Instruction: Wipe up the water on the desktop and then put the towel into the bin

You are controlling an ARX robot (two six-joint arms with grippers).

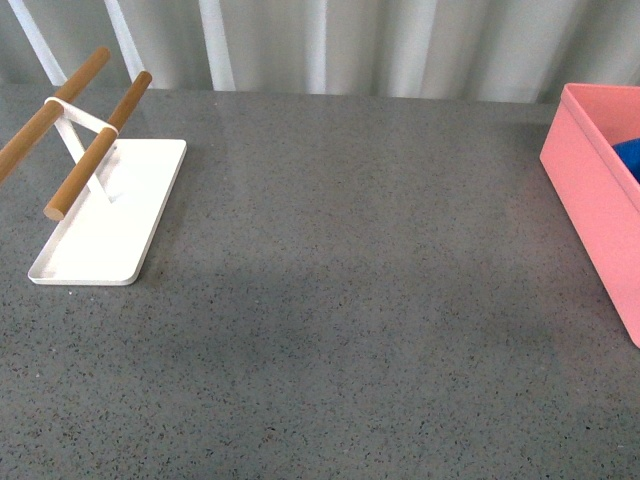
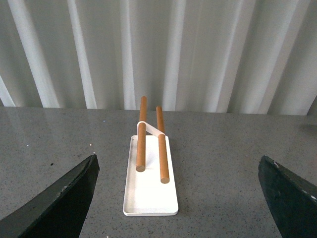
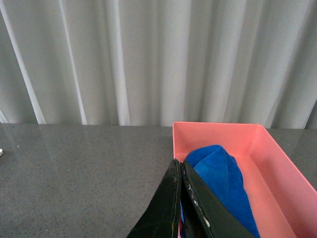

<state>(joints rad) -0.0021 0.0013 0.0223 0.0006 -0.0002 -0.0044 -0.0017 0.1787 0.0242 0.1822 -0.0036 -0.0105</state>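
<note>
Front view: the dark grey speckled stone-like worktop (image 1: 340, 300) fills the scene, with no arm showing. A flat white tray (image 1: 120, 225) carrying 2 wooden rods (image 1: 95, 145) lies at 10 o'clock. The salmon-pink rectangular plastic bin (image 1: 590, 180) stands at 3 o'clock, and a corner of the royal-blue microfibre towel (image 1: 630, 158) shows inside it.

Left wrist view: the left claw (image 2: 178, 198) is spread wide and empty above the worktop, its dark fingers (image 2: 59, 198) on either side of the white tray.

Right wrist view: the right claw (image 3: 181, 206) has its 2 fingers pressed together, holding nothing, above the bin's near edge. The towel lies bunched inside the bin.
</note>
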